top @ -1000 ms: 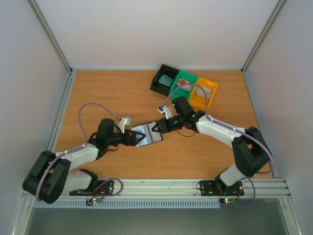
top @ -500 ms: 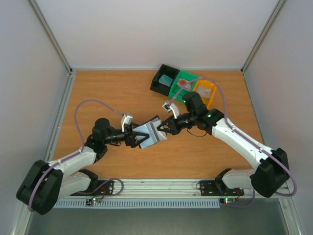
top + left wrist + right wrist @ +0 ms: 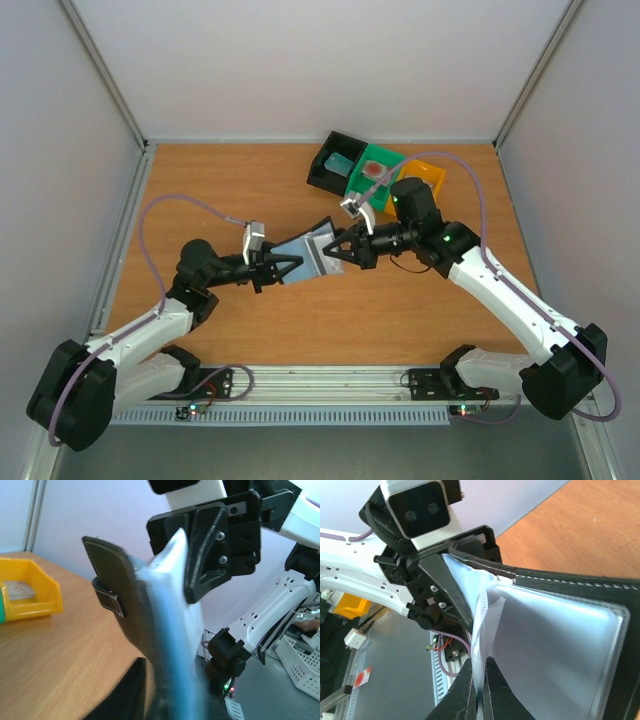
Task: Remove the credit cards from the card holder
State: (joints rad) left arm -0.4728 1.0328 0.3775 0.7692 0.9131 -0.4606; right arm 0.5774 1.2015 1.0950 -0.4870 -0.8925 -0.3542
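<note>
Now the left gripper (image 3: 283, 268) clamps the card holder (image 3: 306, 254); right gripper (image 3: 480, 662) pinches its clear plastic sleeve — next, pull the cards out.

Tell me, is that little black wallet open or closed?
Open: the wallet hangs spread between the left end effector and right end effector, pale blue pockets showing.

We're inside a robotics lab test cell, folks: plain white wall panels (image 3: 320, 60) framed by aluminium posts (image 3: 105, 70), and a wood-grain surface (image 3: 230, 190). The left arm (image 3: 140, 325) and right arm (image 3: 500, 290) are bolted to a slotted aluminium rail (image 3: 330, 378). There's a row of small plastic bins (image 3: 322, 178), and the left wrist view catches a white perforated basket (image 3: 300, 667) beyond the edge.
</note>
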